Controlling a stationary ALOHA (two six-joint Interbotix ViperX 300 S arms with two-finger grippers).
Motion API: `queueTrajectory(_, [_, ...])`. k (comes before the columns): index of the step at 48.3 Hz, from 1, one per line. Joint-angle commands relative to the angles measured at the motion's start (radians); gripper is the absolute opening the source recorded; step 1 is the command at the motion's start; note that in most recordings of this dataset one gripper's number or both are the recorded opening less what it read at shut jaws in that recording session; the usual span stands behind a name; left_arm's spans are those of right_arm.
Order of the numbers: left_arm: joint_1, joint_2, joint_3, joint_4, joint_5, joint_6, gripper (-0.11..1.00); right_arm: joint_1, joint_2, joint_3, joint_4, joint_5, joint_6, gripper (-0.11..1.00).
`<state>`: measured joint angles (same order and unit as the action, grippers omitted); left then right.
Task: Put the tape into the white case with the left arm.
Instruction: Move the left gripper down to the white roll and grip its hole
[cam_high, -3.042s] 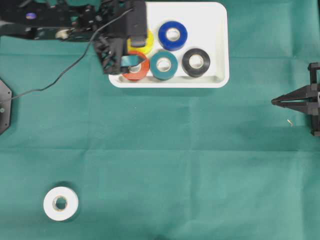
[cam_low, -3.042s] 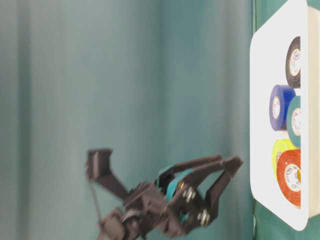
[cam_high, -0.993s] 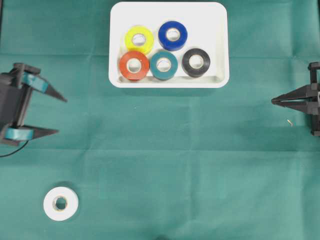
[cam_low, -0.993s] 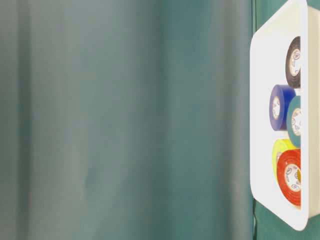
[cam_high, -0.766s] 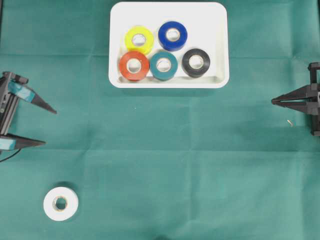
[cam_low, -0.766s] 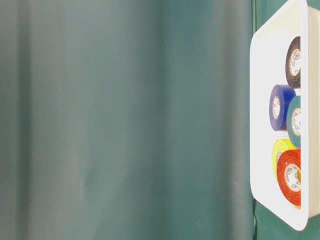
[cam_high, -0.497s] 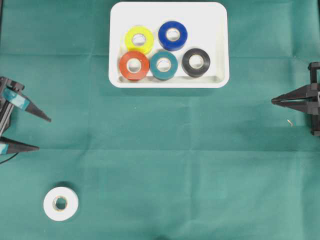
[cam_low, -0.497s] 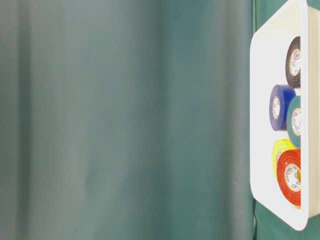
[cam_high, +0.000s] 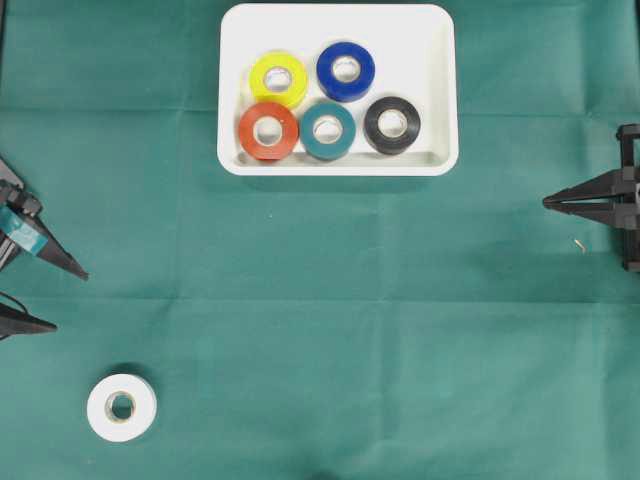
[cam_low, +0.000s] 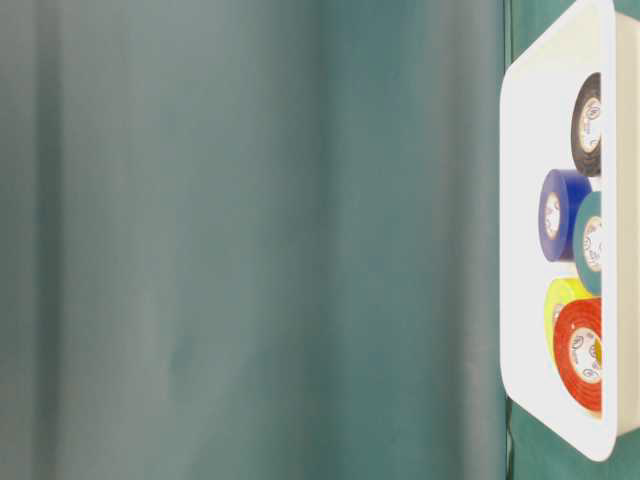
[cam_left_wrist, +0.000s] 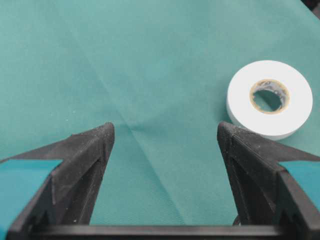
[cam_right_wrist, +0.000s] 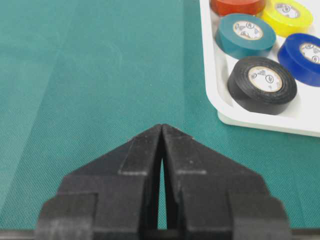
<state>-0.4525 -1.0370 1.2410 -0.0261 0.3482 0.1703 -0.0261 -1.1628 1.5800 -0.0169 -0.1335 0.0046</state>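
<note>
Green cloth; left arm cropped, fingers apart.

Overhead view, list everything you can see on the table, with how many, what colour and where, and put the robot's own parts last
white case: one, white, top centre of the table, holding five tape rolls.
yellow tape: one, yellow, back left in the case.
blue tape: one, blue, back middle in the case.
red tape: one, red-orange, front left in the case.
teal tape: one, teal, front middle in the case.
black tape: one, black, front right in the case.
white tape: one, white, alone on the cloth at lower left, outside the case.
green cloth: one, green, covering the table.
left gripper: one, black with teal bands, left edge above the white tape, open, empty.
right gripper: one, black, right edge, shut, empty.
</note>
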Motion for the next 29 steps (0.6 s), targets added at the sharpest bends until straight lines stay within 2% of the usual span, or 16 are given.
queueTrajectory(1, [-0.005,0.015,-0.012,0.0,-0.009,-0.003,0.82,-0.002,0.008,-0.012,0.0,-0.011,0.002,-0.09])
queueTrajectory(11, [-0.02,0.129,-0.029,-0.002,-0.058,-0.008,0.82,-0.002,0.008,-0.012,0.0,-0.011,0.002,-0.09])
queueTrajectory(29, [-0.104,0.377,-0.072,0.0,-0.17,-0.005,0.81,-0.002,0.008,-0.014,0.0,-0.011,0.002,-0.09])
